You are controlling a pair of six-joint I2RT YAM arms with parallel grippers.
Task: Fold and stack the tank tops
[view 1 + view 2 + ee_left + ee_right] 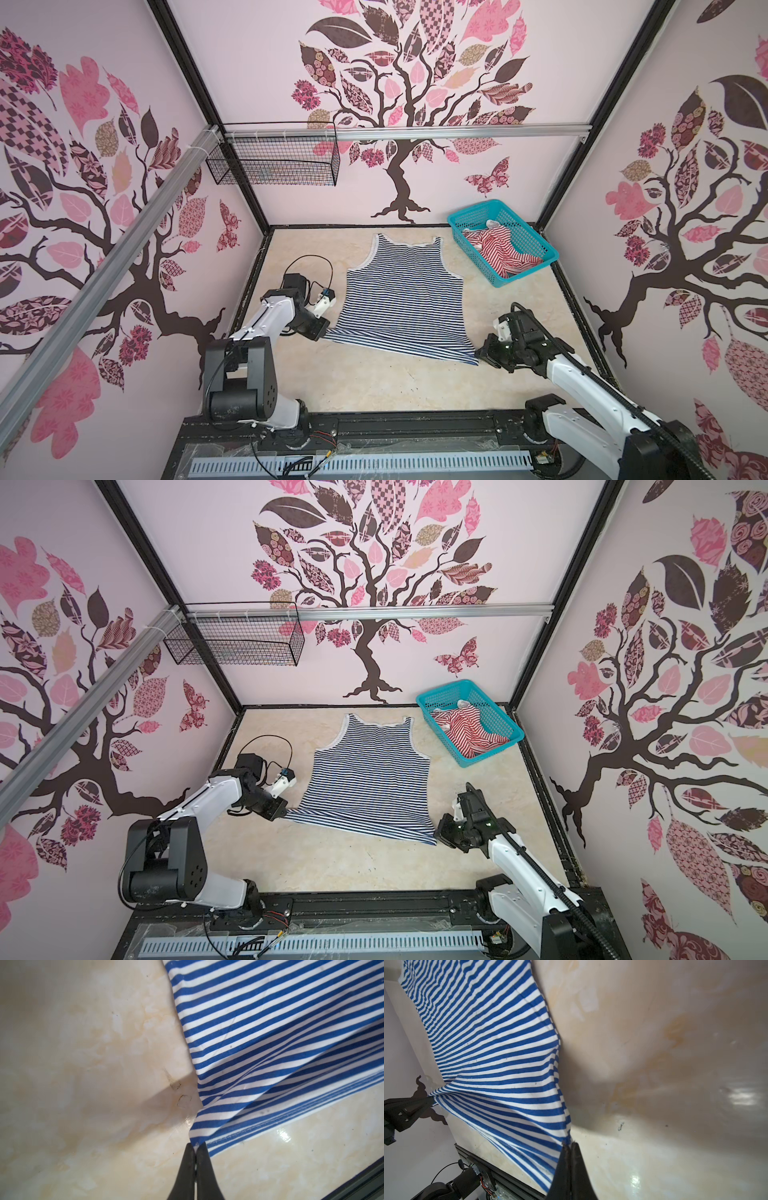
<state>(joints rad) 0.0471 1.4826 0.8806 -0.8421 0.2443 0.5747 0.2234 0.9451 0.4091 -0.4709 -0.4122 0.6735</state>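
Left end effector (pixel 195 1147), right end effector (pixel 570 1144) at navy top (pixel 405 299) hem corners

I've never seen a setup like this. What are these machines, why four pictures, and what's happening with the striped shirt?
These are two robot arms mounted at the near edge of a table. Two pictures look down on the whole scene from above; the other two come from a camera on each arm's wrist, hence the close-ups. A navy-and-white tank top lies spread on the table. The left end effector, a two-finger pincer, is shut on one bottom corner, the right end effector on the other. A red-and-white tank top sits crumpled in a teal basket at the back right.
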